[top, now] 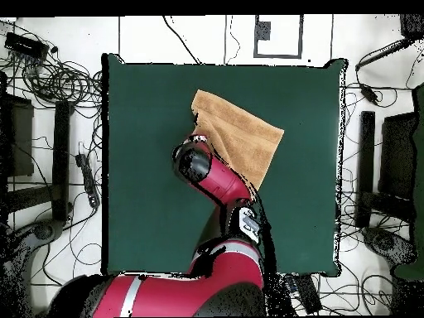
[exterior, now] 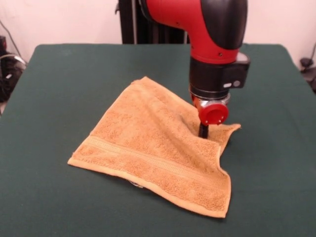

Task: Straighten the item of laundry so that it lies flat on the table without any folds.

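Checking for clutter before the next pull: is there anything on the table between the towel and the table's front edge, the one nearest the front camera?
Nothing: in the front view only bare green table lies between the towel and that edge.

The towel (exterior: 158,148) lies on the table (exterior: 59,98), and in the front view the gripper (exterior: 203,130) comes down onto it close to its right-hand corner. From the gripper, most of the cloth spreads to the left and toward the table's near edge. Bare table lies to its right and behind it.
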`<state>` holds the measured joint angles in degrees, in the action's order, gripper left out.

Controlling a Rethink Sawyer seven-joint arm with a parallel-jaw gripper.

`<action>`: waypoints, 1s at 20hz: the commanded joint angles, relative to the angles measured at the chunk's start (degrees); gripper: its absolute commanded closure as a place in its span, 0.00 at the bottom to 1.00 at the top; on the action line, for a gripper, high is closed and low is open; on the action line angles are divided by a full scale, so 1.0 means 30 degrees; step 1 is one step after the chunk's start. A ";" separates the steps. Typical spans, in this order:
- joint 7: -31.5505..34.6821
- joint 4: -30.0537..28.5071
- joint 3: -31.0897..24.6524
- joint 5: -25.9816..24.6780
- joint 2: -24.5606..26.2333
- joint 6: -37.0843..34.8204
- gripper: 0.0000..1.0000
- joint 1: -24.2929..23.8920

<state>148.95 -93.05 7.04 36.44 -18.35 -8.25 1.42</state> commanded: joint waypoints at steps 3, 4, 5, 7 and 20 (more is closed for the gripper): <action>0.4196 -0.3472 -0.5287 0.0793 0.2373 0.0343 1.00 0.1183; 0.4304 -0.3575 -0.5217 0.0826 0.2302 0.0390 1.00 0.1318; 0.4411 -0.3677 -0.5146 0.0858 0.2232 0.0436 1.00 0.1454; 0.4638 -0.4066 -0.5319 0.0898 0.2067 0.0759 1.00 0.1472; 0.5687 -0.6132 -0.5979 0.1060 0.1207 0.3158 1.00 0.1850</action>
<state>148.95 -100.05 2.29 36.89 -20.85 2.97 3.04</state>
